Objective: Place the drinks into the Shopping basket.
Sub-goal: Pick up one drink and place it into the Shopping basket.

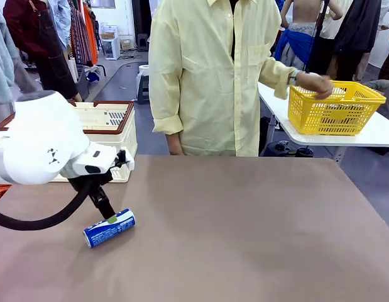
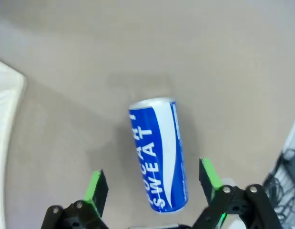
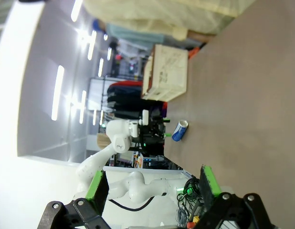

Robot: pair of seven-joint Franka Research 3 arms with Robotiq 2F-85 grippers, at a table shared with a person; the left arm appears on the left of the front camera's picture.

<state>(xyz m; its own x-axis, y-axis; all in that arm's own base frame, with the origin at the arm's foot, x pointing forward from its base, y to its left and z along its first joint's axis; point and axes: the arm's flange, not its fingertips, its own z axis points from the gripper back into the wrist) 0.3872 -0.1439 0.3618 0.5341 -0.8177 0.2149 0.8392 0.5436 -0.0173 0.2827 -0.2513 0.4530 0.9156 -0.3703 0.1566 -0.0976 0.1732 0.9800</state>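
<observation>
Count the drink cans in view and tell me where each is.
1. The blue can lies on its side on the table, under the open left gripper. More may hide in the cream basket or yellow basket.

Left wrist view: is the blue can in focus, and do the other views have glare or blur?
Left wrist view: the blue can is slightly soft, but its lettering is readable and a faint shadow lies beside it. Right wrist view: rolled sideways, with the ceiling lights blown out. Front view: even light, with a soft shadow under the can on the table.
</observation>
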